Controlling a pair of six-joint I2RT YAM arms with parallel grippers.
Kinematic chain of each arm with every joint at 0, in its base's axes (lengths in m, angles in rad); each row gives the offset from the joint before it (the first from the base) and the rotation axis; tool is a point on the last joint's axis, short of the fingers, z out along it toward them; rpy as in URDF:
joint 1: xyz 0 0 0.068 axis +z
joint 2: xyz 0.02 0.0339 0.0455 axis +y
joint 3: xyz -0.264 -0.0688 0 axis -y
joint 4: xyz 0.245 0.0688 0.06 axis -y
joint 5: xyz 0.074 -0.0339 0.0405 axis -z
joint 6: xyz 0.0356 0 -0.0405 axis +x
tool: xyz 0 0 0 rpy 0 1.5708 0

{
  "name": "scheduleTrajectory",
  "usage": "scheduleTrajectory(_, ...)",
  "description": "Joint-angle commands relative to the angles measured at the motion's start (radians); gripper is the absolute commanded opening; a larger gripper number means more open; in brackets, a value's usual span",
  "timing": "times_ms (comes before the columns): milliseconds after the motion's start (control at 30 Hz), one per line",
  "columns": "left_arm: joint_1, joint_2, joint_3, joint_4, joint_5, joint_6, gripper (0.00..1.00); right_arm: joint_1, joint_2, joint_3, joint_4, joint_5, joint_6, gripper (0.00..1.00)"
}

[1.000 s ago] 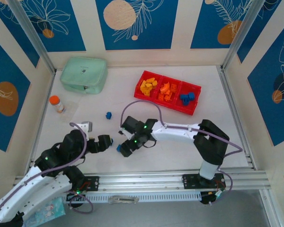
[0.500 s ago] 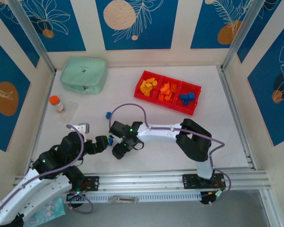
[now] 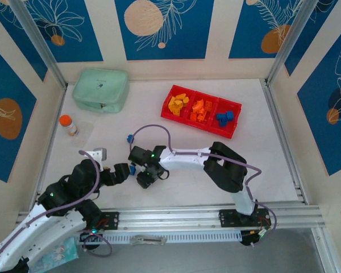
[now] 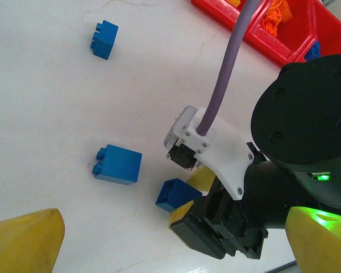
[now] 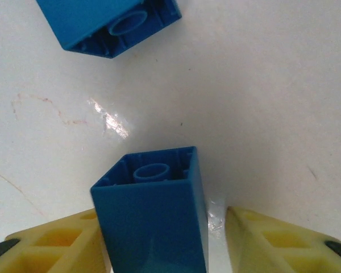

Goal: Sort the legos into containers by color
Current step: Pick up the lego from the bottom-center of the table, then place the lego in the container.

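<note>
A blue lego (image 5: 153,222) stands between my right gripper's (image 5: 159,227) yellow fingers. The left finger touches it, while a narrow gap separates it from the right finger, so the jaws stand open around it. In the left wrist view the same lego (image 4: 178,195) sits at the right gripper (image 4: 186,196). A second blue lego (image 4: 117,165) (image 5: 108,23) lies just beyond it, and a third (image 4: 104,38) (image 3: 129,137) lies farther out. My left gripper (image 4: 173,239) (image 3: 124,170) is wide open and holds nothing, close beside the right gripper (image 3: 143,179). The red containers (image 3: 202,111) hold yellow-orange, red-orange and blue legos.
A mint-green zip case (image 3: 100,90) sits at the far left. An orange-capped bottle (image 3: 69,125) stands near the left wall. The right arm's purple cable (image 4: 227,68) loops over the work spot. Metal rails (image 3: 216,215) run along the near edge.
My right arm has swung left toward the left gripper and lowered over a blue lego, its jaws narrowing around it. The left arm has barely shifted.
</note>
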Motion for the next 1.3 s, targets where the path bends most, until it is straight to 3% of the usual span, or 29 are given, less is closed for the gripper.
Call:
scheduleTrajectory(0,0.005,-0.008,-0.011,0.011,-0.01,-0.005,0.99,-0.003,0.005,0.026,-0.021,-0.011,0.01,0.49)
scheduleTrajectory(300,0.006,-0.002,-0.01,0.024,0.001,-0.004,0.99,-0.037,-0.066,-0.011,-0.007,-0.039,0.03,0.33)
scheduleTrajectory(667,0.006,0.12,0.0,0.172,0.056,0.033,0.99,-0.182,-0.238,-0.043,-0.113,0.05,0.092,0.28)
scheduleTrajectory(833,0.006,0.228,0.023,0.264,0.094,0.062,0.99,-0.335,-0.356,-0.075,-0.154,0.132,0.123,0.27)
scheduleTrajectory(1000,0.006,0.326,0.042,0.358,0.124,0.083,0.99,-0.559,-0.434,-0.091,-0.147,0.16,0.136,0.27)
scheduleTrajectory(1267,0.009,0.468,0.078,0.48,0.159,0.096,0.99,-0.852,-0.379,-0.043,-0.072,0.206,0.151,0.27)
